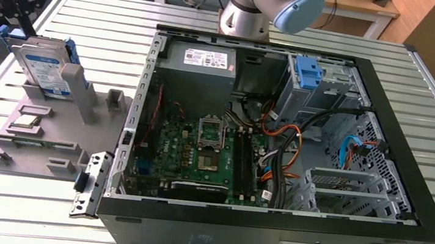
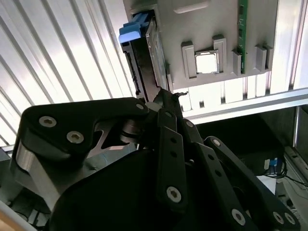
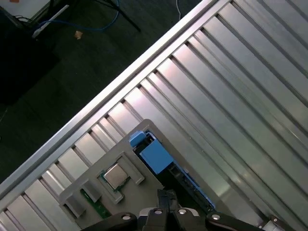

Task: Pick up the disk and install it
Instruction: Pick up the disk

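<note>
The disk (image 1: 43,70) is standing on edge in the grey fixture (image 1: 76,137), which is sitting on the slatted table (image 1: 106,17) at the exterior view's left, just beside the open computer case (image 1: 271,229). The gripper (image 1: 18,16) is hanging right over the disk's top corner. Whether it is touching the disk is not clear, and it is closed. In the second wrist view the gripper (image 2: 166,98) is sitting at the disk's edge, with the blue side rail (image 2: 136,26) running away from it. A processor chip (image 2: 207,62) and a green memory stick (image 2: 243,33) are resting in the fixture alongside.
</note>
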You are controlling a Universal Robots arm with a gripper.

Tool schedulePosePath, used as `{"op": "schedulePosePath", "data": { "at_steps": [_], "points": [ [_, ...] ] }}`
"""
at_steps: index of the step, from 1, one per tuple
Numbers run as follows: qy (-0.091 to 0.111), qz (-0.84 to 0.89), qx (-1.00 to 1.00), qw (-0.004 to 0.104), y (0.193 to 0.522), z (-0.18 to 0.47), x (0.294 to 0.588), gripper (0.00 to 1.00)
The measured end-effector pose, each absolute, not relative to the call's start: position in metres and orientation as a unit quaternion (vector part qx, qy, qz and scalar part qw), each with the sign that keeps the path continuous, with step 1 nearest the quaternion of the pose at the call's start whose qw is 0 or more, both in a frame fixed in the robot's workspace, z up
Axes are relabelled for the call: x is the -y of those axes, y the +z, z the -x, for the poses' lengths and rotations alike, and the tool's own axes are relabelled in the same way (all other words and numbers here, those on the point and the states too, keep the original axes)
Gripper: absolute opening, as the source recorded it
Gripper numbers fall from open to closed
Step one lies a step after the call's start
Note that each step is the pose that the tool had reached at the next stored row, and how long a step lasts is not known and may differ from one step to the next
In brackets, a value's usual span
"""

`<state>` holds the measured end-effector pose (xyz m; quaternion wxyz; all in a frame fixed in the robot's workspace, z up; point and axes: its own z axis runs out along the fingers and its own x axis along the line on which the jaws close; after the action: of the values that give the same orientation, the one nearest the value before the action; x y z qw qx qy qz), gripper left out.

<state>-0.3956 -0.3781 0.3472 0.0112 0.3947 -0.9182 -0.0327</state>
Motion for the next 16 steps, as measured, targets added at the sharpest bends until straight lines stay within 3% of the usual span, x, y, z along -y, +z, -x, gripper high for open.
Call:
{"op": "schedulePosePath", "data": {
  "at_steps": [16],
  "points": [
    [-0.034,-0.496,0.868,0.014,0.3469,0.3956,0.3781,0.10]
  ]
}}
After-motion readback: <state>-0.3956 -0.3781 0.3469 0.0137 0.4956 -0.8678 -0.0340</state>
